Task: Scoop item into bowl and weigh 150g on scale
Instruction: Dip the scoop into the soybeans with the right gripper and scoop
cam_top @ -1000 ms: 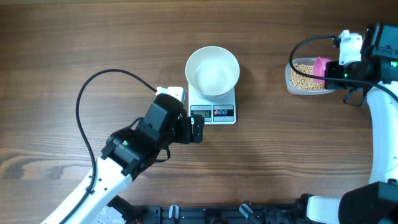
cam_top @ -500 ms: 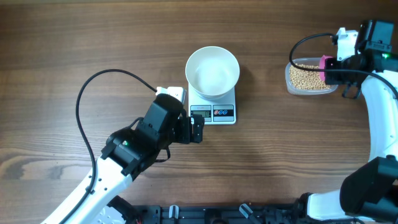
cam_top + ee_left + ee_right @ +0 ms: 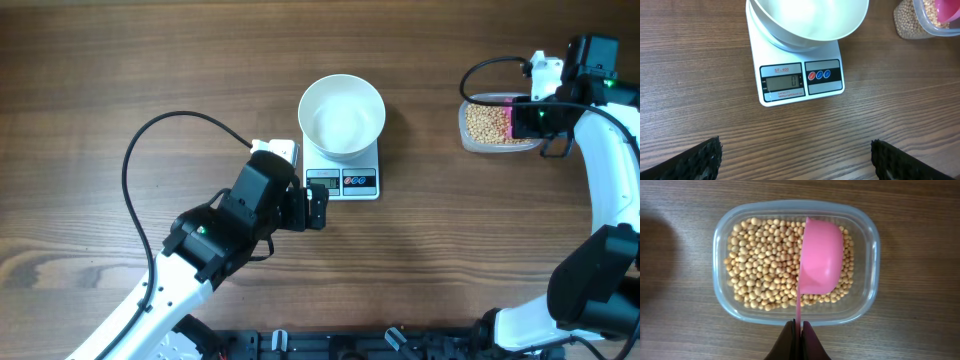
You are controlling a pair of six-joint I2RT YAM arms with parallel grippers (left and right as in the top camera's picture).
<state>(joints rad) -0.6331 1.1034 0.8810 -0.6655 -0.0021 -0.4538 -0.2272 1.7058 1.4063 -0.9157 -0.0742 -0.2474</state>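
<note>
We find the round white bowl [image 3: 342, 115] empty on the square white scale [image 3: 343, 182] mid-frame, tan beans [image 3: 487, 122] unscooped in the clear plastic tub [image 3: 466, 125] upper right, right fingers [image 3: 788, 342] clamping the pink scoop [image 3: 822, 255], left fingers [image 3: 695, 160] wide, empty.

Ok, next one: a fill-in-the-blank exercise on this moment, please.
1. The round white bowl sits on the small white square digital scale, whose display reads ____.
2. The right gripper is shut on the handle of a ____ plastic scoop held over the small tan beans in the clear plastic tub.
3. The left gripper, facing the scale, has its jaws ____.
Missing words: 0; pink; open.
</note>
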